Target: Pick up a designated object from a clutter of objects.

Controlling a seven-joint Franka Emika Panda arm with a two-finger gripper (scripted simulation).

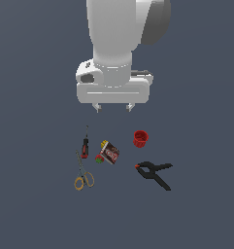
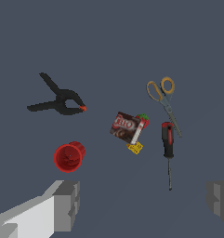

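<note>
The designated object, a black spring clamp (image 1: 155, 173) (image 2: 59, 100) with splayed handles and a red-orange jaw tip, lies on the grey floor at the exterior view's right of the clutter. My gripper (image 1: 113, 107) (image 2: 141, 204) hangs high above the clutter, open, with nothing between its fingers. It is well apart from the clamp, which lies below it and toward the exterior view's right. In the wrist view both grey fingertips (image 2: 67, 204) frame the scene, and the clamp lies beyond the red cup.
A red cup (image 1: 141, 138) (image 2: 69, 156) stands upright near the clamp. A small dark-brown printed box (image 1: 109, 153) (image 2: 127, 128), a tiny red-green piece (image 1: 99, 158), a red-and-black screwdriver (image 1: 84, 145) (image 2: 168, 146) and yellow-handled scissors (image 1: 82, 176) (image 2: 163, 95) lie at the exterior view's left.
</note>
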